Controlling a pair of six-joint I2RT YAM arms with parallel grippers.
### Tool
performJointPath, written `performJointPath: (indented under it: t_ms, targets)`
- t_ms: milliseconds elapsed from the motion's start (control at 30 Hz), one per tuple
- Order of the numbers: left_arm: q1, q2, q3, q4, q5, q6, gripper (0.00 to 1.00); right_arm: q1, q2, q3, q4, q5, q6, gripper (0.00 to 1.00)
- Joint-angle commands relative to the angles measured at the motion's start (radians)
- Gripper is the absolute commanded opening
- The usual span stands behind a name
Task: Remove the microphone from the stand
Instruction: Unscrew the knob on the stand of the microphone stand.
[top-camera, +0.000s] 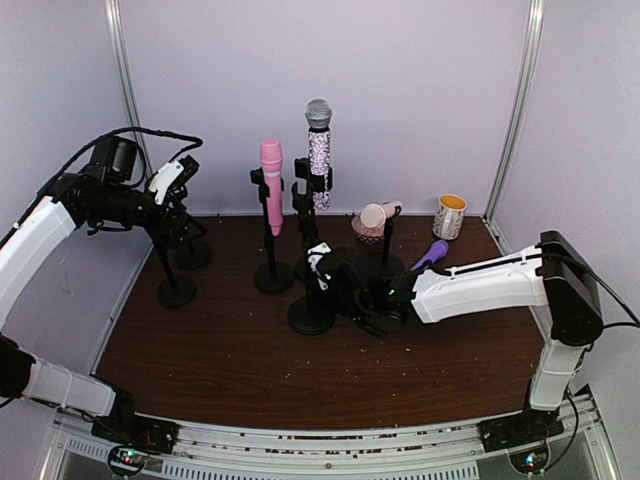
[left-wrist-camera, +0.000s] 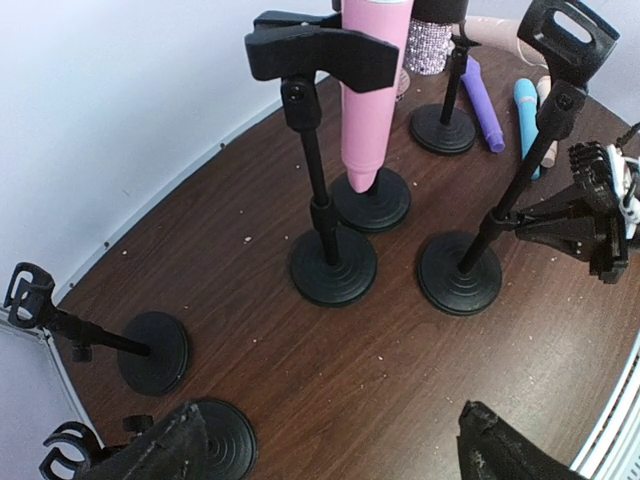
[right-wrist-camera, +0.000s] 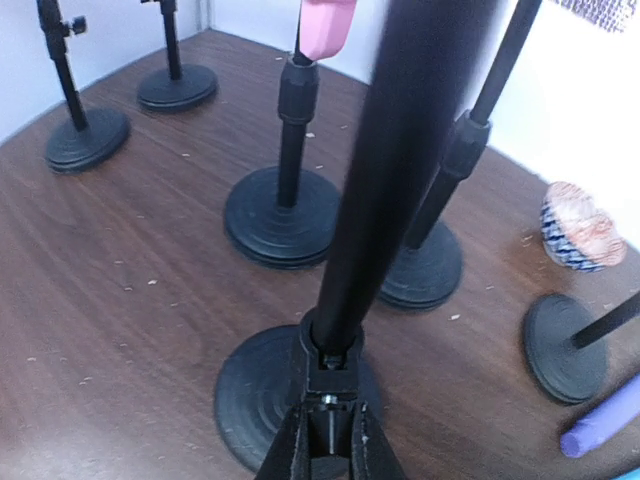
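At the back right I see a white mug (top-camera: 450, 216) with a yellow inside; I cannot tell what is in it. Further left sits a small patterned paper cup (right-wrist-camera: 574, 232) heaped with something pinkish.

The pink microphone (top-camera: 271, 185), smooth and tapered, stands upright in the clip of its black stand (top-camera: 273, 278) mid-table. Beside it, the rhinestone microphone (top-camera: 319, 150) with a mesh head sits in another clip. A purple microphone (top-camera: 432, 254) lies flat on the wood-grain table (top-camera: 220, 360).

My right gripper (right-wrist-camera: 328, 440) pinches the pole of an empty stand (right-wrist-camera: 250, 400) well above its round, ribbed base. My left gripper (left-wrist-camera: 330, 415) hangs spread wide, holding nothing.
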Motion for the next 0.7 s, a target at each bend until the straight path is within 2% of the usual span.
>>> performJointPath:
  t_ms: [0, 167, 367, 500, 667]
  targets:
    - [-0.003, 0.009, 0.024, 0.005, 0.018, 0.004, 0.89, 0.062, 0.083, 0.04, -0.088, 0.312, -0.2, 0.0]
    - [-0.002, 0.011, 0.034, 0.0, 0.02, 0.003, 0.89, 0.114, 0.152, 0.089, -0.084, 0.558, -0.347, 0.0]
    - [-0.002, 0.014, 0.04, 0.0, 0.023, 0.0, 0.89, 0.157, 0.216, 0.132, 0.001, 0.757, -0.545, 0.02]
    - [-0.003, 0.013, 0.04, -0.001, 0.023, -0.001, 0.89, 0.172, 0.192, 0.162, 0.007, 0.747, -0.556, 0.22]
    - [-0.003, 0.008, 0.037, -0.003, 0.019, 0.002, 0.89, 0.172, 0.078, 0.184, -0.08, 0.623, -0.404, 0.42]
